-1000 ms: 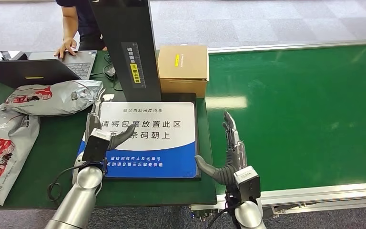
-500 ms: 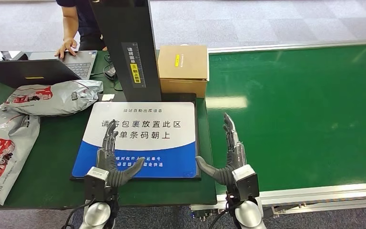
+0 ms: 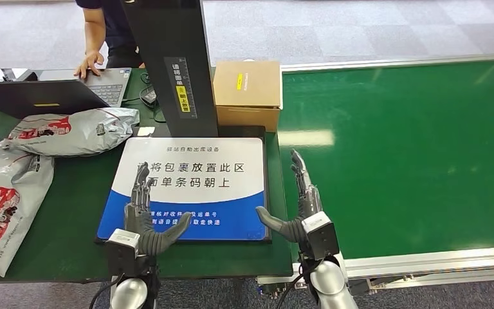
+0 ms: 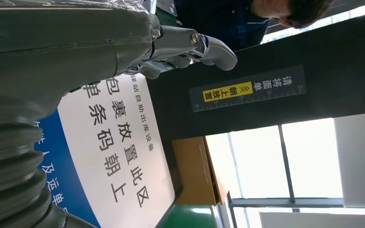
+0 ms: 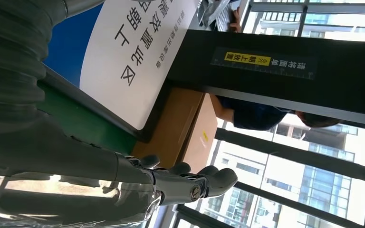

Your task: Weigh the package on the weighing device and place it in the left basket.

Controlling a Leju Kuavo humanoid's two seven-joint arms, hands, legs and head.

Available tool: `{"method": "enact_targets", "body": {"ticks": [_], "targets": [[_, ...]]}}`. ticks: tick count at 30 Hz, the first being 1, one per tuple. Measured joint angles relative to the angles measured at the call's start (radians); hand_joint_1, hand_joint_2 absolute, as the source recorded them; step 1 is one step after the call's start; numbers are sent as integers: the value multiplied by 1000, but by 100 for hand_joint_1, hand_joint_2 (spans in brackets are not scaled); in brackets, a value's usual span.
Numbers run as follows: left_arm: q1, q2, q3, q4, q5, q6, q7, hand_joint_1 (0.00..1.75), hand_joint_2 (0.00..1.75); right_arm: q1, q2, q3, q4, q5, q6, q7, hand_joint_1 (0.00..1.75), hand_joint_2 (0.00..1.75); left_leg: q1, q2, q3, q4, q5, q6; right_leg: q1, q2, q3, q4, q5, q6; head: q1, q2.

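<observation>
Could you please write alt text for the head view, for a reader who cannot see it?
Both robot hands, left hand and right hand, hover open and empty at the near edge of a blue-and-white weighing pad on a green table. Two grey packages lie to its left, a cardboard box behind it, a green conveyor belt to its right.

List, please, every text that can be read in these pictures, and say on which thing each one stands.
"请将包裹放置此区" and "面单条码朝上": large lines on the blue and white scale pad, partly hidden by the left hand.
"驿站自助出库设备": small heading on the same pad.
"请将面单" and "朝上放置": label on the black post.
Pad's small white lines on blue: too small to read surely.
Yellow sticker on the cardboard box: unreadable.
Red print on the grey mail bags: unreadable.
</observation>
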Motion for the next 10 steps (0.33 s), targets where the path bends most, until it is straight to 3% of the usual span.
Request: {"method": "enact_targets", "body": {"ticks": [10], "targets": [[74,-17,31,-124,-33,-33,62,0,175,25,12,12,-51,31,14,61,0,175,0,0,0,0,0,0,0,0,0,0,0,0,0,0]]}}
